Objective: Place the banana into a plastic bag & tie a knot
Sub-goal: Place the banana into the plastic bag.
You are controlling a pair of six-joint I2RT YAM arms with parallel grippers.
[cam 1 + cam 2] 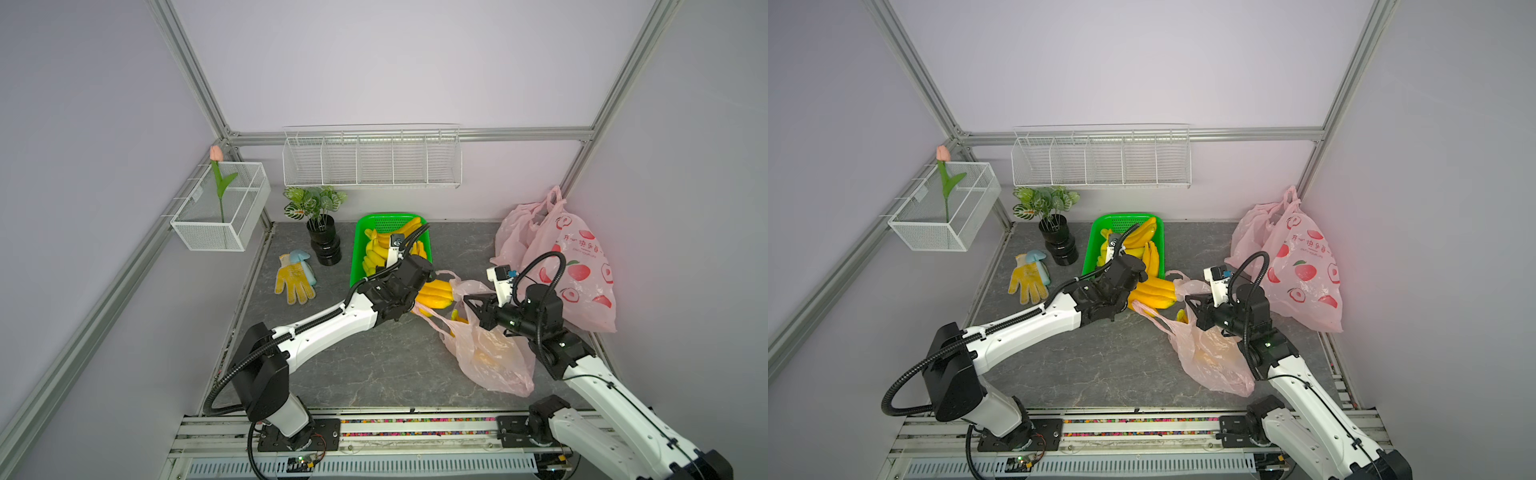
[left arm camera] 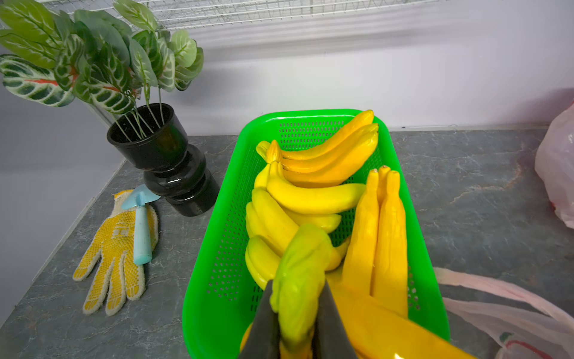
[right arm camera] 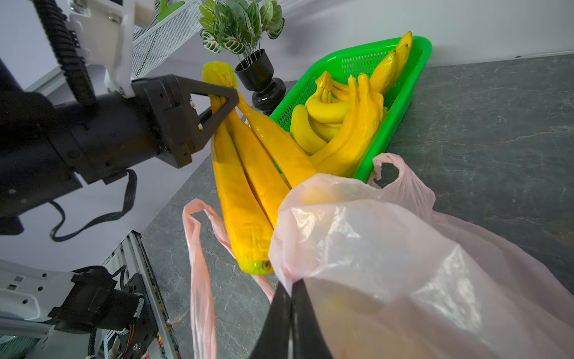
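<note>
Bananas (image 2: 310,199) fill the green basket (image 2: 214,258) at the back of the worktop (image 1: 353,365). One more banana bunch (image 3: 242,192) is out of the basket, just in front of it. The left gripper (image 3: 222,101) is squeezed tight on the green stem end of this bunch. The long yellow fruits point away from it toward the plastic bag (image 3: 388,264). One green tip shows just beside the bag's edge. The other tips go behind the pink plastic, so I cannot tell how far in they are.

The plastic bag is thin and pink. It lies on the worktop by the right arm, with its mouth turned toward the banana bunch. The right gripper (image 3: 291,289) is pinched closed on the bag's rim and holds it up. One handle loop (image 3: 198,264) hangs loose down to the worktop. The second loop (image 3: 385,171) sticks up near the basket. A yellow shape (image 1: 482,355) shows faintly through the plastic.

A black pot (image 1: 324,245) with a leafy plant stands beside the basket. A yellow glove (image 1: 293,278) lies near the pot, with a small blue shovel (image 2: 142,230) on top of it. A big printed bag (image 1: 573,270) with peach pictures sits in the back corner behind the right arm.
</note>
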